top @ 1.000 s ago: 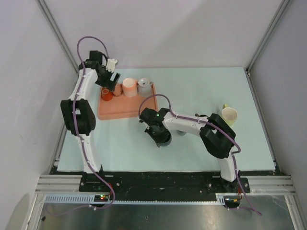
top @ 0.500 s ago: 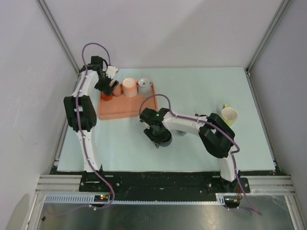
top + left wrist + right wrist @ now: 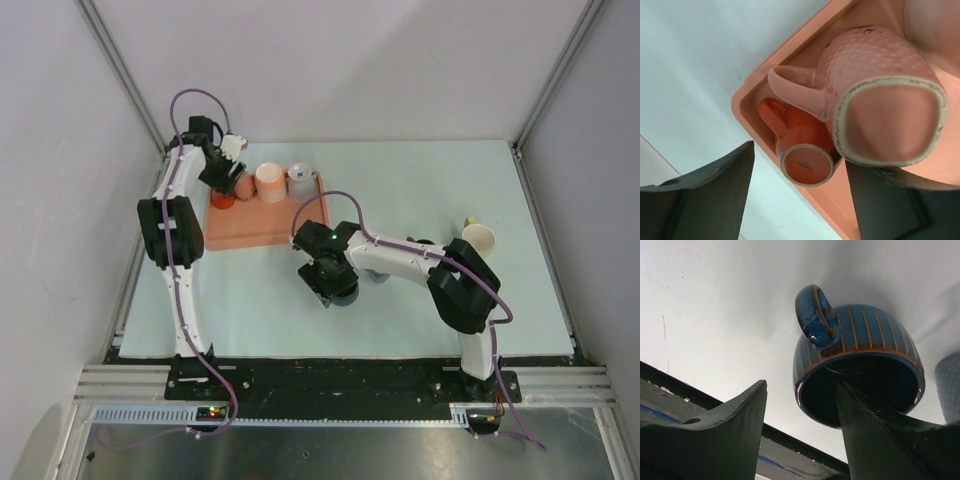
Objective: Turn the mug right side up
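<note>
Pale worktop [image 3: 420, 190], salmon tray [image 3: 250, 230] at far left. In the tray I see a pink mug [image 3: 880, 100] bottom-up. Mid-worktop stands a blue striped mug [image 3: 860, 340], mouth-up, right pincer [image 3: 801, 385] parted over it. Small orange mug [image 3: 807, 165] bottom-up beside the pink; left pincer [image 3: 799, 155] wide above it.

Pale mint-green flat tabletop [image 3: 420, 190], matte, few tiny scuffs in wrist views. Plain white back wall panel [image 3: 340, 70] behind it, white left side panel [image 3: 50, 200], greyish-white right side panel [image 3: 610, 200]. Silver aluminium corner post [image 3: 122, 72] at far left corner, second silver post [image 3: 560, 68] at far right corner. Silver ribbed aluminium rail [image 3: 130, 380] along near table edge, white slotted cable duct [image 3: 150, 413] just below it, brushed grey metal sheet [image 3: 330, 450] nearest camera. Light even and soft, shadows faint, no glare
</note>
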### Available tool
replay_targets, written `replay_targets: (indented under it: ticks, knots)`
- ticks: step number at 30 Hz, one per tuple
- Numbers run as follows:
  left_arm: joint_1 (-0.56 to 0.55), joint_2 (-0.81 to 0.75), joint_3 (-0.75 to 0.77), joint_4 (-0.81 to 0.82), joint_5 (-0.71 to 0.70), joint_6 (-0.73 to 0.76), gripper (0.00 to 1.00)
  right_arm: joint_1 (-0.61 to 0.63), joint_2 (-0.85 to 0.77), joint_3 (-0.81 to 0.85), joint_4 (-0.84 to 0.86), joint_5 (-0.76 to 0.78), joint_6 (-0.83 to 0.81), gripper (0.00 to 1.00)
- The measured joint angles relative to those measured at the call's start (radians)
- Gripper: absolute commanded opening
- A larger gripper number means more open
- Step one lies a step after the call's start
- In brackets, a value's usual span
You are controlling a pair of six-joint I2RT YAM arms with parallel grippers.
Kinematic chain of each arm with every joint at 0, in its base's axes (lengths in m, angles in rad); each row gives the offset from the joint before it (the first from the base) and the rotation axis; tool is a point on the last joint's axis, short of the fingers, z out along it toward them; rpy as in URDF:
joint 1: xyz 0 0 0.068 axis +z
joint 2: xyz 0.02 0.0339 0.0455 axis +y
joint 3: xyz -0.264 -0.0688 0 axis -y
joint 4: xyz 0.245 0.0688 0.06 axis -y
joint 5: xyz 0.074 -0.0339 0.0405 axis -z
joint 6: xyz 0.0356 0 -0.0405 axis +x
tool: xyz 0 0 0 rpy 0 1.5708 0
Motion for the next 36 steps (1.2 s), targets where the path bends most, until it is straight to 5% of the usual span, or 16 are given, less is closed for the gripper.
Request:
replay_targets:
  ticks: [6,13,24,32,36]
  knots:
    - [-0.002,-0.013,-0.064,0.025,0.044,0.008,0.54,-0.003,-0.034,0.0,-0.017,0.013,0.001,0.63]
    - [0.002,-0.195,-0.345,0.06,0.128,0.074,0.51,-0.014,-0.055,0.0,-0.025,0.04,0.0,0.63]
    - [0.003,-0.409,-0.659,0.039,0.217,0.319,0.94,-0.028,-0.056,0.0,-0.031,0.07,-0.001,0.63]
    - [0.004,-0.375,-0.487,-0.006,0.301,0.163,1.0,-0.035,-0.078,-0.001,-0.03,0.079,-0.001,0.63]
    - [0.001,-0.334,-0.383,0.019,0.261,0.015,0.92,-0.037,-0.088,-0.011,-0.029,0.085,0.0,0.63]
